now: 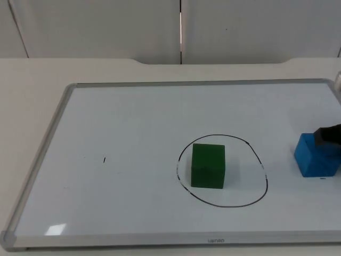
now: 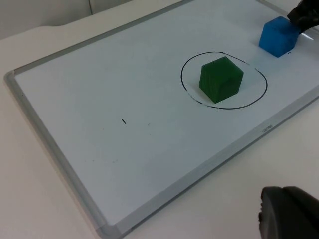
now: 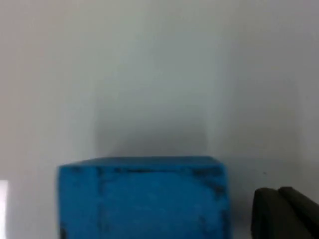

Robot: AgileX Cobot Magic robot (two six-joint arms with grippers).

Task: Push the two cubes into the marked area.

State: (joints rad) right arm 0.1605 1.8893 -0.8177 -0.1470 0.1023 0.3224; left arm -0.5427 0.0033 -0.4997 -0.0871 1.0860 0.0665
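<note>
green cube (image 1: 208, 166) sits inside marked circle (image 1: 263, 172) | blue cube (image 1: 315, 156) outside it, right gripper (image 1: 329, 136) at its far side, fingers: can't tell | looks light, rigid, slides easily; push its outer face low | left gripper (image 2: 289, 213) waits off the whiteboard (image 1: 106, 122), fingers: can't tell

The one piece of lettering is a small grey brand mark (image 1: 216, 240) printed on the near frame of the whiteboard (image 1: 122, 122), at 6 o'clock from the drawn circle (image 1: 222, 170); its letters are too small to read, and it seems to stand upside down in the top view. The left wrist view shows the same mark on the frame edge, again too small to read. A short black stroke (image 1: 104, 159) stands on the board at 9 o'clock from the circle, a mere tick and no letter or number. The cubes carry no writing.
</note>
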